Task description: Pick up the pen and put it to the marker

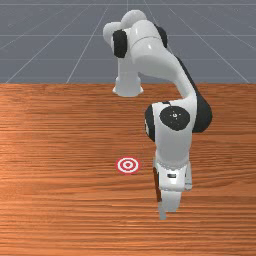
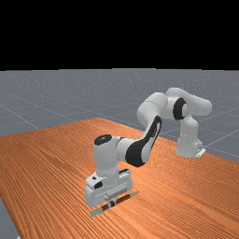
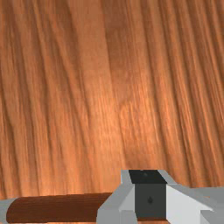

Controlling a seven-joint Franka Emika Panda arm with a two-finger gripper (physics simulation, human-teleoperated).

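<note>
Pen (image 2: 127, 198) observed in the far view just below the gripper (image 2: 112, 203), crossed by it partway along, with a pale length seen on each side. In the front view, the pen's brown shaft and one pale end are seen along the gripper's side toward the front view's left; the rest is hidden by the gripper. The marker (image 1: 128, 165), red and white rings, is recorded in the front view on the tabletop (image 1: 60, 200), well apart from the pen, toward the front view's left. In the wrist view, the brown shaft is partly covered by the gripper. Whether the gripper is open or closed cannot be told, nor whether the pen is held. Pose: arm (image 2: 151, 135) extended out over the tabletop, gripper pointed down, its broad side roughly parallel to the pen.
</note>
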